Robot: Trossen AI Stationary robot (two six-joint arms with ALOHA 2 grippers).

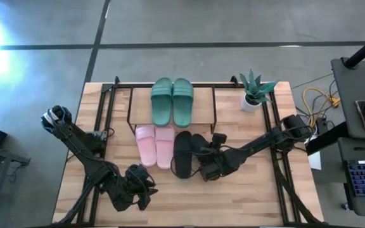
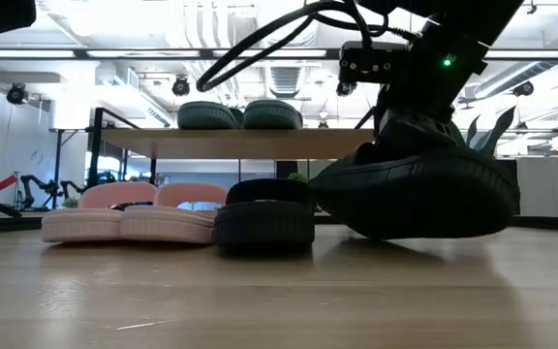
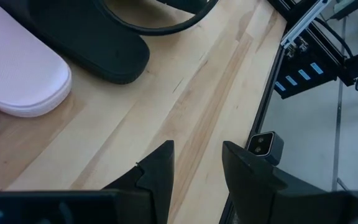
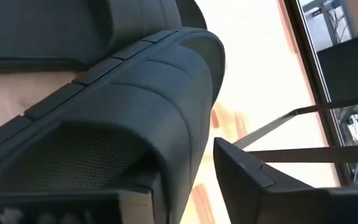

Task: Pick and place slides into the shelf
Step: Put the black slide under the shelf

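- From above, your right claw (image 1: 203, 166) sits on the second black rubber slide (image 1: 198, 149), beside its mate (image 1: 182, 155) below the wire-frame shelf (image 1: 215, 107); green pair (image 1: 172, 101) on top, pink pair (image 1: 155, 144) alongside.
- At tabletop level, that slide is tilted, heel raised.
- Right wrist: fingers straddle the strap; gripped or loosened, I cannot tell.
- Left claw (image 3: 194, 177) waits, parted, empty.
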